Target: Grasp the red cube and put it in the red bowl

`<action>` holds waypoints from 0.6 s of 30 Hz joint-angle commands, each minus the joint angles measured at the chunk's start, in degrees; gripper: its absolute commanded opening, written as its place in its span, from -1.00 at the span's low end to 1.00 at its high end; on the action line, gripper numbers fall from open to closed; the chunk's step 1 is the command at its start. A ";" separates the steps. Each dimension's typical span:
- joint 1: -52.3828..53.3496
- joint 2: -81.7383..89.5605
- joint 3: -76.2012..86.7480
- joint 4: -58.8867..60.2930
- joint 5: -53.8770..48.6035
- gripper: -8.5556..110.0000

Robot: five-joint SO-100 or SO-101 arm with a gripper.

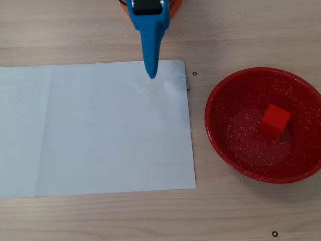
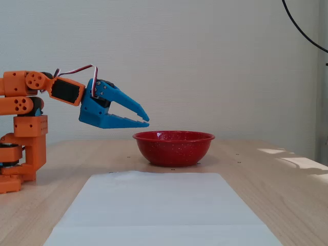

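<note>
- In the overhead view we see the red cube (image 1: 275, 119) lying inside the red bowl (image 1: 220, 100), a little right of the bowl's middle, with one corner turned toward the upper right.
- The bowl stands on the wooden table (image 1: 241, 30) at the right of that view, just beside the right edge of a white sheet of paper (image 1: 95, 128) but not touching it.
- In the fixed view we see the bowl (image 2: 173, 148) from the side; its wall hides the cube there.
- The gripper (image 2: 146, 121) is blue and hangs in the air, pointing roughly level toward the bowl, with its tips toward the left end of the rim and a little above it in the fixed view.
- We see its two fingers slightly parted at the tips, a narrow gap between them and nothing pinched.
- From above, the gripper (image 1: 152, 75) reaches down from the top edge, and its tip lies over the upper edge of the paper, well apart from the bowl.
- The orange arm (image 2: 31, 95) is folded low at the left of the fixed view, its base on the table.
- Small black ring marks (image 1: 194, 74) dot the table near the paper's upper right corner and at the lower right.
</note>
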 commanded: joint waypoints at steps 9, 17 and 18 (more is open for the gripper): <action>-2.29 4.31 0.88 21.62 -1.41 -0.85; -2.37 4.31 0.97 28.48 -3.16 -0.85; -2.11 4.31 0.97 28.56 -3.34 -0.85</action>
